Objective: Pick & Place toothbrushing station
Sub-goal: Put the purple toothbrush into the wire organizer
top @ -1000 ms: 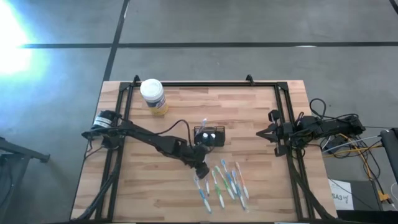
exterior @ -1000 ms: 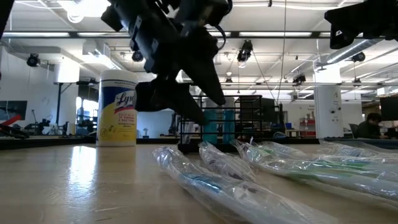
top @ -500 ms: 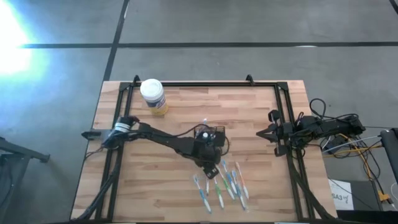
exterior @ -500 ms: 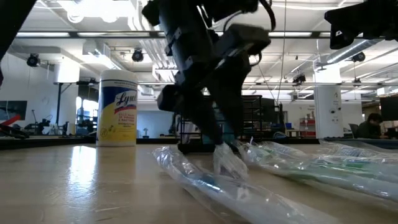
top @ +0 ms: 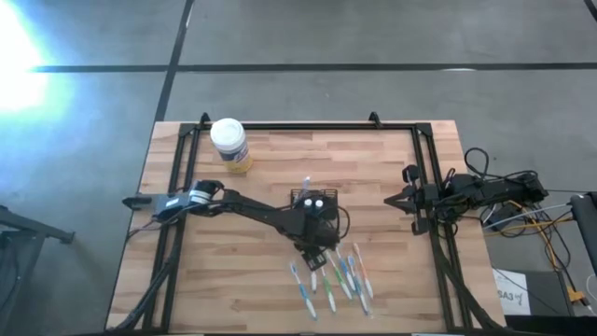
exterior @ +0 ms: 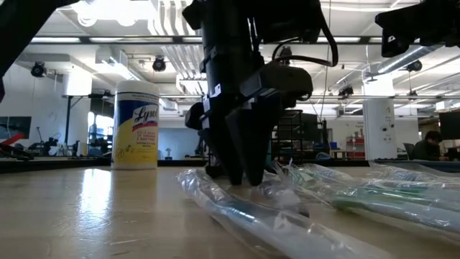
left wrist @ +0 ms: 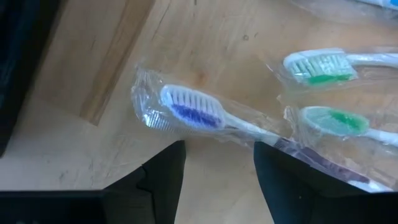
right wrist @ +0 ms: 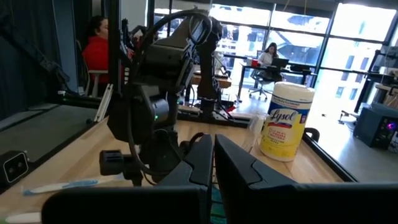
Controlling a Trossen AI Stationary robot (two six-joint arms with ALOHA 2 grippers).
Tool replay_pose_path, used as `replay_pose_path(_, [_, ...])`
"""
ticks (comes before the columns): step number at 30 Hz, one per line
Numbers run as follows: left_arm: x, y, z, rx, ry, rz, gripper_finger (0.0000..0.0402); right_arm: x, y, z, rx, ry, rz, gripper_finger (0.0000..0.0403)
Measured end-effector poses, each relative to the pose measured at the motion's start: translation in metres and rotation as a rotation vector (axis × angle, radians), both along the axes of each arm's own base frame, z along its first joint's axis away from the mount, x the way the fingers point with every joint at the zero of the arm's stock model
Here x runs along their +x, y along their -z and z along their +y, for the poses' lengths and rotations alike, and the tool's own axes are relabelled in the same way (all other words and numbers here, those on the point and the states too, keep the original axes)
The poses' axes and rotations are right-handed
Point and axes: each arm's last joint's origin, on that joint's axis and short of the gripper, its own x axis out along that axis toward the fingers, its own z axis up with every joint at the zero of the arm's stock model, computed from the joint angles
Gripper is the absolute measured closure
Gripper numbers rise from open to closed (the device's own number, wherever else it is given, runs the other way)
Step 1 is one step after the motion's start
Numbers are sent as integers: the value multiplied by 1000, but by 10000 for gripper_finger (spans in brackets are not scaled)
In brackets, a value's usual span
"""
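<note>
Overhead and table-level views of a wooden tabletop [top: 392,168] edged by a black frame. The left arm reaches from the tabletop's left edge to its middle, where the left gripper [top: 319,254] points down over the upper end of a cluster of plastic-wrapped toothbrushes [top: 336,275] lying toward the near edge, right of centre. Its fingers [left wrist: 165,177] stand well apart, one on either side of the neck of a wrapped toothbrush with blue and white bristles [left wrist: 189,112]; the wrist view shows a gap between the left-hand finger and the wrapper, so nothing is gripped. Two green-bristled brushes [left wrist: 323,68] in their own wrappers lie just beside it. In the low view the fingertips [exterior: 244,169] come down to the crinkled wrappers [exterior: 287,216]. The toothbrushing station [top: 313,200], a small black slotted holder, stands upright at the middle of the tabletop, touching or just behind the left arm's wrist and just beyond the brushes. A yellow wipes canister with a white lid [top: 229,145] stands near the far left corner. The right gripper [top: 395,199] waits at the right edge with its fingers [right wrist: 205,162] pressed together and empty. People sit in the room beyond the table [right wrist: 99,53].
</note>
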Motion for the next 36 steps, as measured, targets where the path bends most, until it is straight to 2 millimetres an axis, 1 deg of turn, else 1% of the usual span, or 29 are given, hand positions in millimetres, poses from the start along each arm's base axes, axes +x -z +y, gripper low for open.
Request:
replay_pose_path(4, [-2,-8,4,70,-1,-20,202,0,0,0,0,0,1,390])
replay_pose_path(7, [-4,-22,5,77,-14,-56,202,0,0,0,0,0,0,390])
replay_pose_path(10, [-5,-26,4,56,-31,-63,207,0,0,0,0,0,0,390])
replay_pose_path(14, [-6,-26,1,29,-62,-58,217,0,0,0,0,0,0,390])
replay_pose_path(20, [-8,-27,-9,22,-58,-62,229,0,0,0,0,0,0,390])
replay_pose_path(30, [-6,-31,-25,9,1,-133,235,0,0,0,0,0,0,390])
replay_pose_path(34, [-6,-31,-27,-10,-56,-139,235,0,0,0,0,1,-1,390])
replay_pose_path(36, [-7,-28,-26,-10,-113,-133,235,0,0,0,1,1,-1,390])
